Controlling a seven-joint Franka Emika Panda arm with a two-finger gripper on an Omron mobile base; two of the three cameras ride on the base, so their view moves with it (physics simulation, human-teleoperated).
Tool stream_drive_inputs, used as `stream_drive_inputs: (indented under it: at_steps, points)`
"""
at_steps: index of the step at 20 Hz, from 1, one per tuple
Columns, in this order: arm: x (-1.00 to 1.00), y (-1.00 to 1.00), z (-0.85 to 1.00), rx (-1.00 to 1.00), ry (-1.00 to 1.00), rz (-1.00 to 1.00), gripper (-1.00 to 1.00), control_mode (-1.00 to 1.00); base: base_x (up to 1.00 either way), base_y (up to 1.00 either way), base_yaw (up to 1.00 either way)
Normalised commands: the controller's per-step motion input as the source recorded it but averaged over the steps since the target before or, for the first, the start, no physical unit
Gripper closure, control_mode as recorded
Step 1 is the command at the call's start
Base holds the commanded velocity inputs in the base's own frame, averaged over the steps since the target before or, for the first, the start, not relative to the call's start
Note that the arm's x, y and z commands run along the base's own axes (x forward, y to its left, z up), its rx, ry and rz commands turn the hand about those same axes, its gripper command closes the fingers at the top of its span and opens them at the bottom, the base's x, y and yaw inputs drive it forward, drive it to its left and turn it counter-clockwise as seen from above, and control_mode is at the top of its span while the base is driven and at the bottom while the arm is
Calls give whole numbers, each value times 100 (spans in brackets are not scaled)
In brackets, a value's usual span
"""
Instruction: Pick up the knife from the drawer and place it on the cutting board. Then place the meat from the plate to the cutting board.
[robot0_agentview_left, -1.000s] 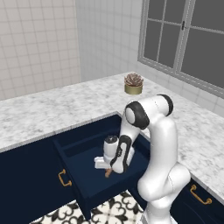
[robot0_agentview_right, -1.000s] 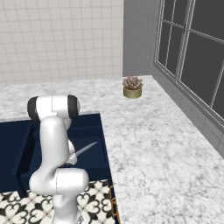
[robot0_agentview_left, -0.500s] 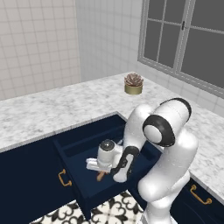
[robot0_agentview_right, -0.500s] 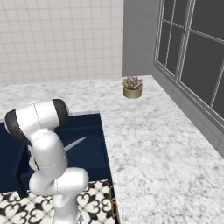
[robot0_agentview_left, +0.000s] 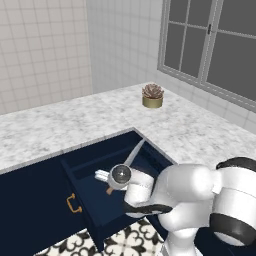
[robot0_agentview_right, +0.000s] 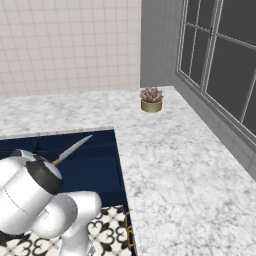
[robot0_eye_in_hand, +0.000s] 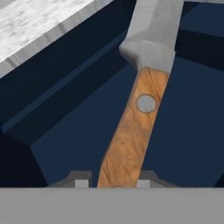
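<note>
While its blade (robot0_agentview_left: 133, 151) gleams grey, the hand (robot0_eye_in_hand: 109, 183) pinches the knife's (robot0_eye_in_hand: 139, 114) grained wooden handle.

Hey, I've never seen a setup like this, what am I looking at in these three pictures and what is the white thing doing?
The white thing is a robot arm in a rendered kitchen. Two pictures come from cameras on its base, behind it to the left and right. The third comes from a camera on its hand, looking along its tool.

The arm reaches down into an open navy drawer. A knife with a wooden handle is held in its grip, its blade pointing toward the marble counter. The tool's two tips sit on either side of the handle, closed on it. A small potted succulent stands on the counter near the window.
</note>
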Motion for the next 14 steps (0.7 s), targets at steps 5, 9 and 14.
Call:
stream_drive_inputs:
  at_steps: [5, 9, 14]
  points:
    - [-16, -25, 100, -2, 5, -11, 100, -100, 0, 0, 0]
    - [-36, -73, 100, -8, 31, -1, 100, -100, 0, 0, 0]
    - [-33, -99, 29, 1, 19, -3, 100, -100, 0, 0, 0]
